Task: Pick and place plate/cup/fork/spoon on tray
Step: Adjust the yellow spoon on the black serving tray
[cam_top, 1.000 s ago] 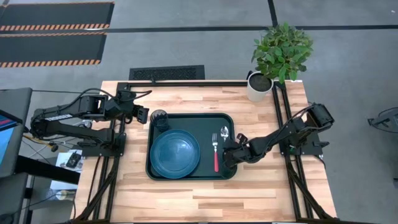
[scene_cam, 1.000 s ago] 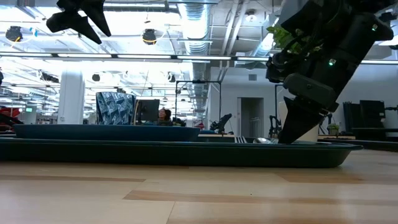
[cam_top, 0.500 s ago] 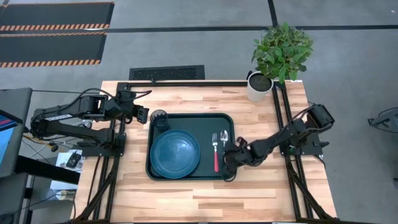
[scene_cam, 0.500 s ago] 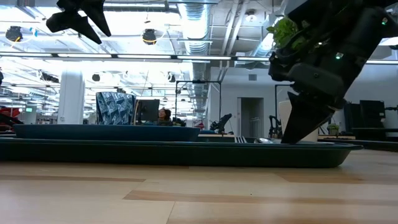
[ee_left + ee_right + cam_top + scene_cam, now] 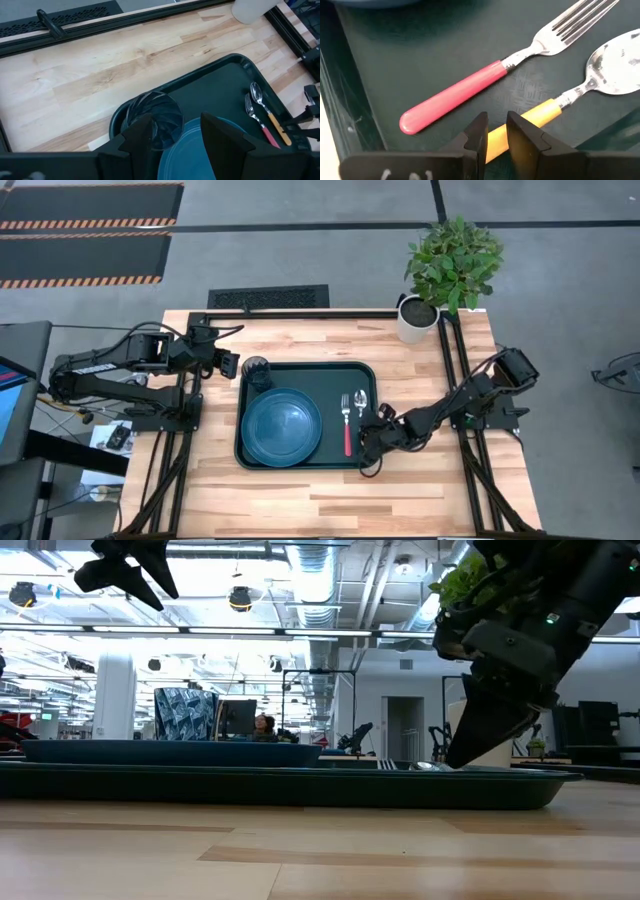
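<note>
The dark green tray [image 5: 300, 375] lies mid-table. On it are the blue plate [image 5: 281, 425], the dark grey cup [image 5: 257, 368] at its far left corner, the red-handled fork [image 5: 347, 428] and the orange-handled spoon [image 5: 361, 405], side by side at its right. My right gripper [image 5: 370, 448] is low over the tray's near right corner, shut on the spoon's handle. My left gripper [image 5: 232, 366] hovers open and empty just left of the cup, which also shows in the left wrist view [image 5: 152, 117]. My right gripper pinches the spoon's orange handle [image 5: 496, 138] between its two fingers [image 5: 522, 134], near the handle's free end. The fingers point steeply down, slanting from the table's right, and lie across the handle. The spoon lies flat on the tray [image 5: 420, 60], beside the fork [image 5: 465, 92].
A white pot with a green plant [image 5: 415, 320] stands at the table's far right corner. Black frame rails run along the left and right table edges. Bare wood lies in front of the tray [image 5: 320, 495].
My right gripper has gone toward the table's near edge, along the tray's right side, staying low on the tray.
</note>
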Motion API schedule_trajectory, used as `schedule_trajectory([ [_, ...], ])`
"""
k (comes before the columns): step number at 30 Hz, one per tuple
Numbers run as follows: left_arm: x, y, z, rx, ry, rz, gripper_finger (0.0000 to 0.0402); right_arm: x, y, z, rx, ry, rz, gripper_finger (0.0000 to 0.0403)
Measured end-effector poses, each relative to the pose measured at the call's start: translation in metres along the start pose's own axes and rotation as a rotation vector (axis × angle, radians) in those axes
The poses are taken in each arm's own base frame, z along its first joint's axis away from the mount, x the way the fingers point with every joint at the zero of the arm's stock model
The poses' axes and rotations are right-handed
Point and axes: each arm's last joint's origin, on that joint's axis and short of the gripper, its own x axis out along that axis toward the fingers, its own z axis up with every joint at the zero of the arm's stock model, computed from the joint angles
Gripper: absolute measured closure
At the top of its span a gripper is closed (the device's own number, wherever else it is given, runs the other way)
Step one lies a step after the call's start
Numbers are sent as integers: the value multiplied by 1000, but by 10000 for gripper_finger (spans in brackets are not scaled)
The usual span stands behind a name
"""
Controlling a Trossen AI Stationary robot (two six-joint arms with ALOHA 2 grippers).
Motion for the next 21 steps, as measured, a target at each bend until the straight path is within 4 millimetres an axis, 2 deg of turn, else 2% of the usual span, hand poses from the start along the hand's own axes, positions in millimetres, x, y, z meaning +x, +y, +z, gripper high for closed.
schedule_trajectory([
  [8,0,0,0,0,1,-1,248,4,-8,-5,-3,33,-88,306],
  [21,0,0,0,-4,1,-1,248,3,-4,-7,6,45,-56,306],
])
